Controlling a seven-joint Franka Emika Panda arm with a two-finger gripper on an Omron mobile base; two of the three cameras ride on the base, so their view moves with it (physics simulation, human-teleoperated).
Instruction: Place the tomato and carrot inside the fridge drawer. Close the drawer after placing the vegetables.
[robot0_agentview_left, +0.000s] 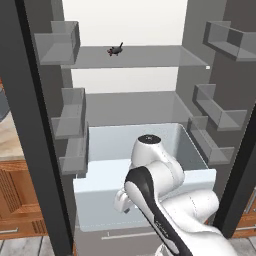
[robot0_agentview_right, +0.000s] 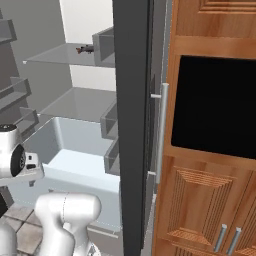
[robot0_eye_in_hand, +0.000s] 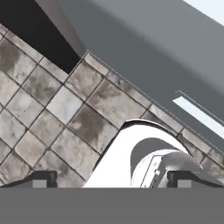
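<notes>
Left base view: looked from behind the arm's left, forward and down into the open fridge, close to the fridge drawer (robot0_agentview_left: 145, 165).
Right base view: looked from behind the arm's right, past the fridge door's edge (robot0_agentview_right: 132, 125).
Shared: drawer and shelves.
Hand view: pointed down at the tiled floor (robot0_eye_in_hand: 52, 109), near.

The fridge drawer (robot0_agentview_left: 150, 145) is standing pulled out with its top open, giving free entry from above. Door bins (robot0_agentview_left: 70, 120) are flanking it on both sides, and the shelf (robot0_agentview_left: 145, 107) is overhanging its rear edge.
</notes>
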